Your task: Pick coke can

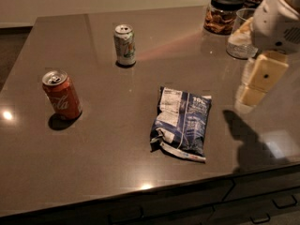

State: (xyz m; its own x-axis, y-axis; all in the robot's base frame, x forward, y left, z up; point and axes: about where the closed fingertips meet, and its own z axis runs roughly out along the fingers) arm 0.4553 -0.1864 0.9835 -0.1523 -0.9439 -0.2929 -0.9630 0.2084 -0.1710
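The coke can is red-orange with white script and a silver top. It stands upright on the dark table at the left. My gripper is cream-coloured and hangs above the table's right side, far to the right of the coke can and right of a chip bag. It holds nothing that I can see.
A white and green can stands upright at the back centre. A blue and white chip bag lies flat in the middle. A clear glass and a lidded jar of snacks stand at the back right. The table's front edge runs along the bottom.
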